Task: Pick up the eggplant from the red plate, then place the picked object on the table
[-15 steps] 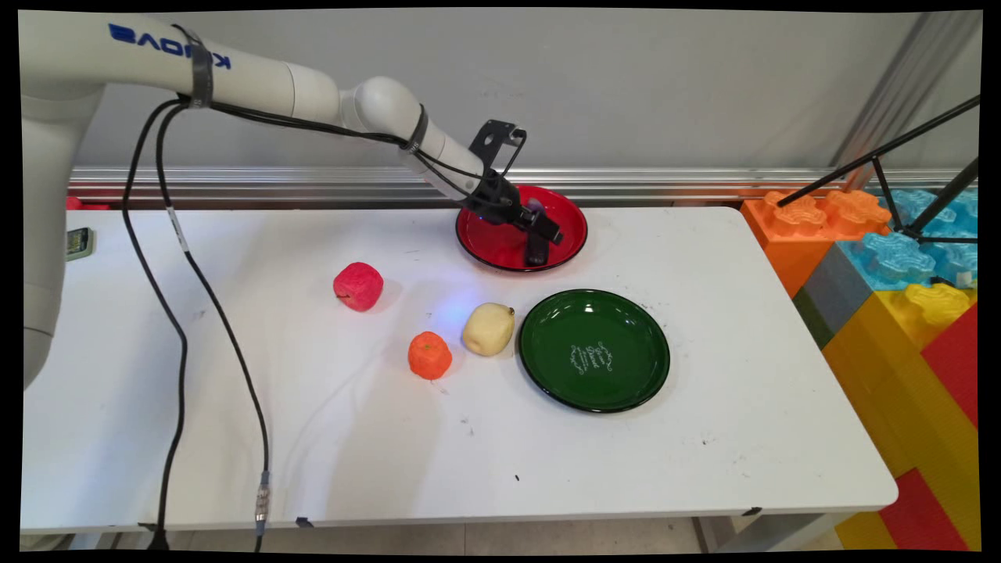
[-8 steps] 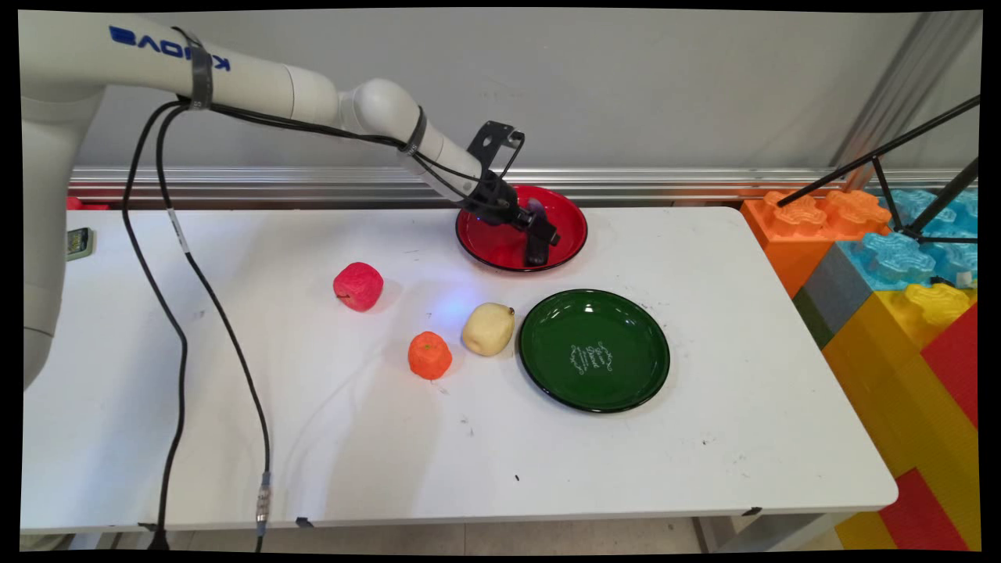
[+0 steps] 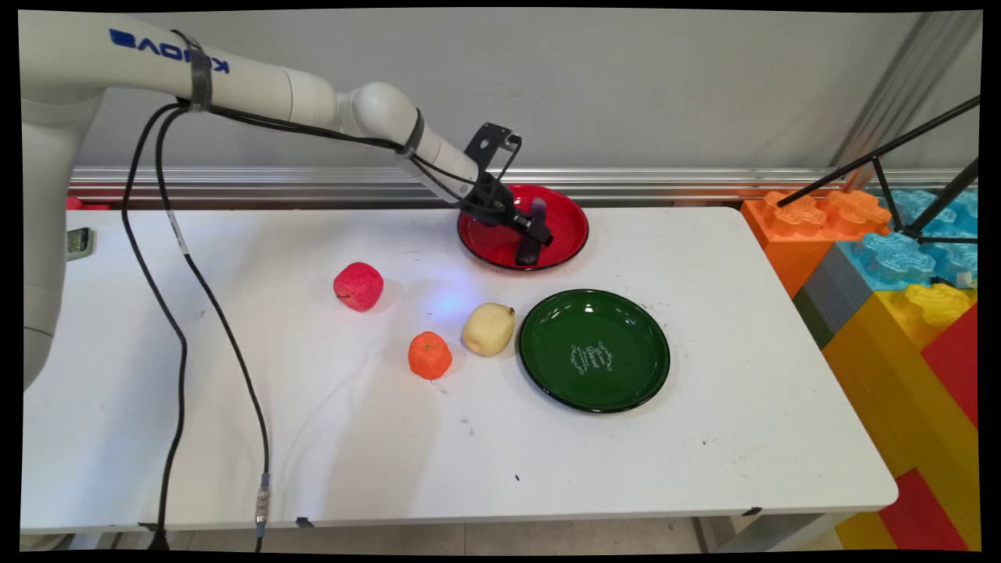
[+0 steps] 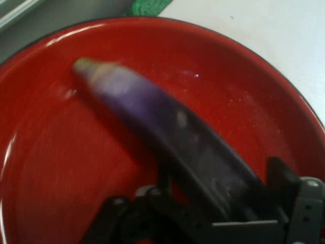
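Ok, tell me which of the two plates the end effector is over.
The red plate at the table's far edge, with the end effector above it beside a purple eggplant. The green plate sits nearer the camera, empty.

white worktop [image 3: 704, 485]: red apple [image 3: 358, 286], orange [image 3: 429, 355], yellow pear [image 3: 488, 328] just left of green plate [image 3: 594, 349]; toy blocks [image 3: 899, 313] right
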Robot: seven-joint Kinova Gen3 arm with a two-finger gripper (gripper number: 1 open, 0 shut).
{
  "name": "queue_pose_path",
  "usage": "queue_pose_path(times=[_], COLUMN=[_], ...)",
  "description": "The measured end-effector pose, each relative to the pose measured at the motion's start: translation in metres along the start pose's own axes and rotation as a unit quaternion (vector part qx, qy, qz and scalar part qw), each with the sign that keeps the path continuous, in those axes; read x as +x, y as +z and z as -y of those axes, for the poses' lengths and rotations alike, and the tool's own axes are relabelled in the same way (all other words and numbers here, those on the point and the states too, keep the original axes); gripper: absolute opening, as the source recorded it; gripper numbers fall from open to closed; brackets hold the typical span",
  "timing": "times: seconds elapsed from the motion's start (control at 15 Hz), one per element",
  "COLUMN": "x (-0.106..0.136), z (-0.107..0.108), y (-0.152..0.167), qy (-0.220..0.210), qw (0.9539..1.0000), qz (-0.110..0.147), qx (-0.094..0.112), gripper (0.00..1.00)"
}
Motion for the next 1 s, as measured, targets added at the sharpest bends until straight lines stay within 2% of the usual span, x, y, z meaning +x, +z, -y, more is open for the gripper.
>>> queue_pose_path(times=[0.6, 1.0], x=[0.0, 0.002], z=[0.003, 0.007], y=[-0.004, -0.022], qy=[0.009, 0.019], qw=[1.0, 0.9998], qz=[-0.002, -0.009], qx=[0.002, 0.003], gripper=[0.0, 0.0])
